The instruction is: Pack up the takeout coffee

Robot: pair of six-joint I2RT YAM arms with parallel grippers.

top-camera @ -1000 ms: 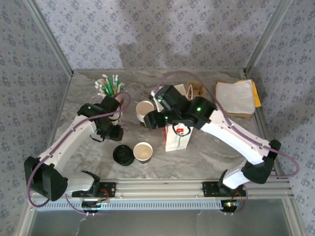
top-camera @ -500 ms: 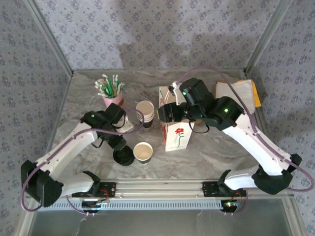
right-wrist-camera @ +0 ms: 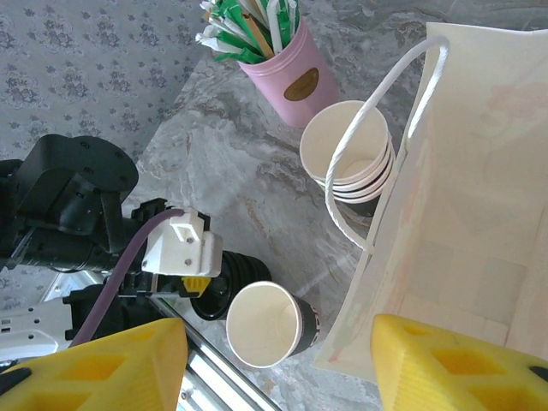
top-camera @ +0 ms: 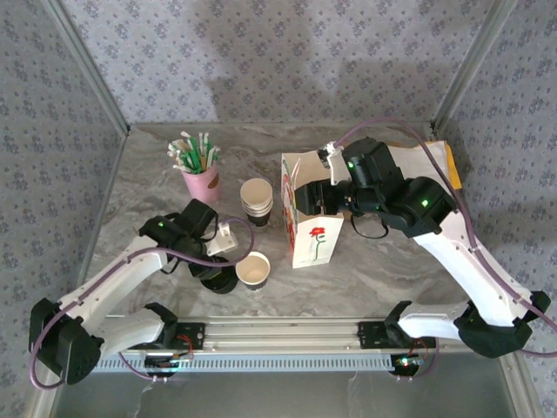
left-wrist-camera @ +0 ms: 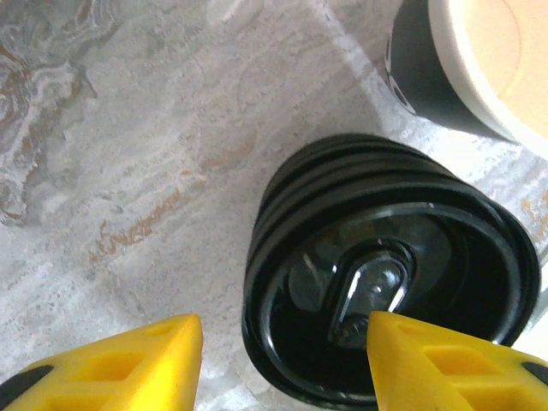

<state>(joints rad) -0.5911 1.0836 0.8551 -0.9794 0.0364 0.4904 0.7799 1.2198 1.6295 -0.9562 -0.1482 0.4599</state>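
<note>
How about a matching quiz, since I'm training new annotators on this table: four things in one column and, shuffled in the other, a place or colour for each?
Things:
1 straws
2 bag
3 lid
4 stack of cups

Descriptions:
A under the open left gripper
B in the pink cup
C white with a red flower
D between the pink cup and the bag

Pairs: 1-B, 2-C, 3-A, 4-D.
</note>
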